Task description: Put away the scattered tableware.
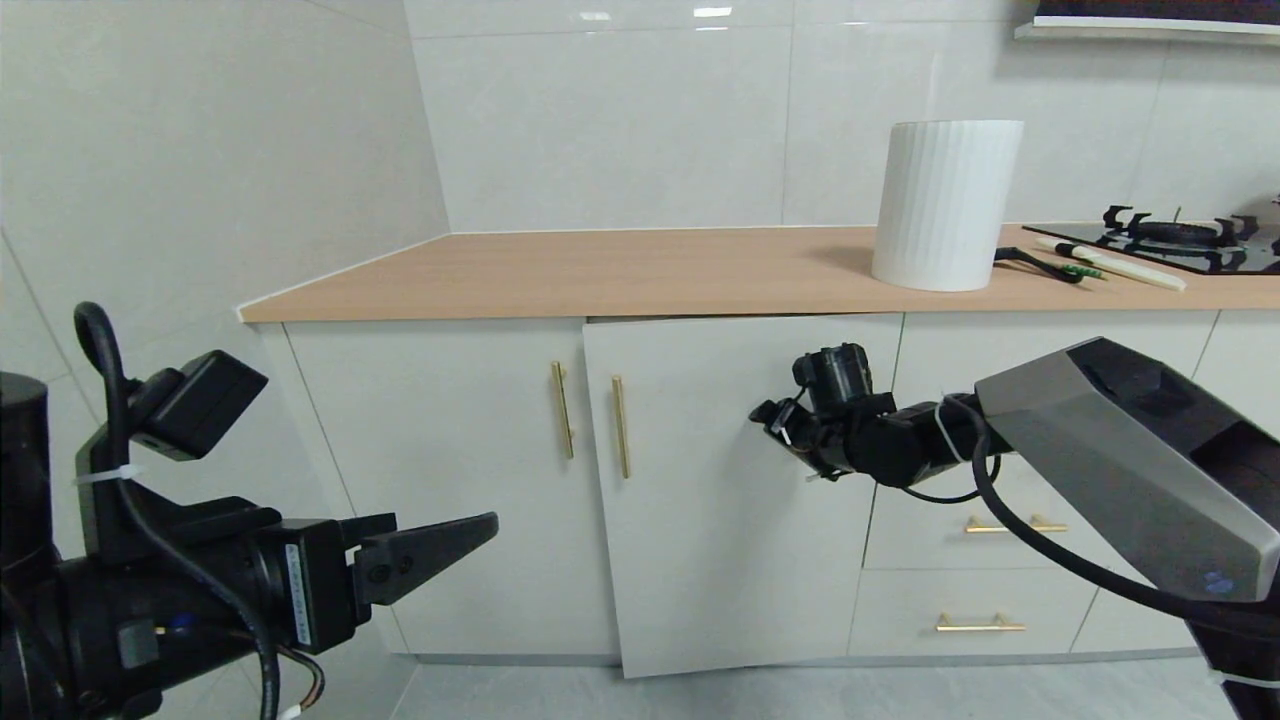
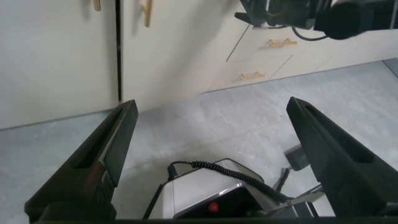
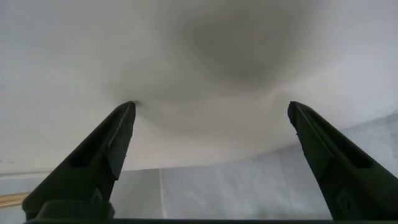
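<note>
Wooden tabletop (image 1: 600,270) runs above a cabinet door (image 1: 720,520) that stands slightly ajar. A white ribbed holder (image 1: 945,205) stands on top. The right claw (image 3: 211,106) is spread wide, close to the door. The left claw (image 2: 211,104) hangs low, equally wide. Tableware (image 1: 1095,265) lies just beside the holder.

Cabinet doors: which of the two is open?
The right door: it stands ajar, its bottom edge swung outward, with the right gripper at its face. The left door sits flush and shut.

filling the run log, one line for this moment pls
left gripper: open, low | right gripper: open, near ajar cabinet door | tableware: on counter beside holder
</note>
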You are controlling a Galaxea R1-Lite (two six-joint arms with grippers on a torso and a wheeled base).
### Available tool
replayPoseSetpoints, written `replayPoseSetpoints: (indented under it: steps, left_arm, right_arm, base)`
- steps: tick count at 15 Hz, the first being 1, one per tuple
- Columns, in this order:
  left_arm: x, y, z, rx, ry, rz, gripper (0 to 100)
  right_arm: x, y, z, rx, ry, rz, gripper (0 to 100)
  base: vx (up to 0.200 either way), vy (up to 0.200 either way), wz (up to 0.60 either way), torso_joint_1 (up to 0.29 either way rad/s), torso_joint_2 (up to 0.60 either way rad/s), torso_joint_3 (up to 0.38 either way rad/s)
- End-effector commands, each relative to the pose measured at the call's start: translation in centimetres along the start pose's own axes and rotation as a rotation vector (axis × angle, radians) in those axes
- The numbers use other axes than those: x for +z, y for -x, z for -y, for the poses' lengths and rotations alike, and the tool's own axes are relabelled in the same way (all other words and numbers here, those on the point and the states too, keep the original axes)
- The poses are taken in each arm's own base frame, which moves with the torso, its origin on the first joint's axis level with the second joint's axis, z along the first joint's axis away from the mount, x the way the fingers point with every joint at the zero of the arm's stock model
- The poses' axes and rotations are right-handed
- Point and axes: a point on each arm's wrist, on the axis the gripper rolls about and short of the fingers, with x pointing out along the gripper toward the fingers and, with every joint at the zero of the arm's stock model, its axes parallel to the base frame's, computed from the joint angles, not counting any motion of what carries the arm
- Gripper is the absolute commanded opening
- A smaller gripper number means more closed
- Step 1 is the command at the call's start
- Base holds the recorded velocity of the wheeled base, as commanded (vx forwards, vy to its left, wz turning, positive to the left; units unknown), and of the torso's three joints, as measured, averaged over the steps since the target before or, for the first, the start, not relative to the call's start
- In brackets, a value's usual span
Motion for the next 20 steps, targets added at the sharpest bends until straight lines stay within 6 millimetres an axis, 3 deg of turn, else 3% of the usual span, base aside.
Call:
replayPoseSetpoints:
  steps: [1, 5, 9, 12, 15, 18, 20]
  left_arm:
    - [0.0, -0.1, 0.0, 0.001, 0.001, -0.003, 100]
    - [0.0, -0.1, 0.0, 0.001, 0.001, -0.003, 100]
    - [0.0, -0.1, 0.0, 0.002, 0.001, -0.004, 100]
    - [0.0, -0.1, 0.0, 0.001, -0.001, -0.003, 100]
    - [0.1, 0.5, 0.1, -0.008, -0.002, 0.021, 100]
    - [0.5, 2.6, 0.4, -0.042, -0.041, 0.114, 100]
    - [-0.8, 4.3, -0.2, -0.024, -0.113, 0.149, 100]
  right_arm:
    - [0.1, -0.7, 0.3, -0.005, -0.018, 0.005, 100]
    - [0.8, -2.0, 0.5, -0.059, -0.041, 0.048, 100]
    - [0.9, -2.0, 0.3, -0.064, -0.042, 0.05, 100]
    - [1.6, 0.1, -0.5, -0.063, -0.045, 0.034, 100]
    - [2.7, 6.0, -1.9, 0.007, 0.0, -0.05, 100]
    - [3.5, 15.1, -3.5, 0.127, 0.11, -0.071, 100]
    - [4.0, 22.3, -2.5, 0.179, 0.179, -0.039, 100]
  base:
    - [0.0, 0.0, 0.0, 0.0, 0.0, 0.0]
    - [0.0, 0.0, 0.0, 0.0, 0.0, 0.0]
    - [0.0, 0.0, 0.0, 0.0, 0.0, 0.0]
    - [0.0, 0.0, 0.0, 0.0, 0.0, 0.0]
    - [0.0, 0.0, 0.0, 0.0, 0.0, 0.0]
    - [0.0, 0.0, 0.0, 0.0, 0.0, 0.0]
    - [0.0, 0.0, 0.0, 0.0, 0.0, 0.0]
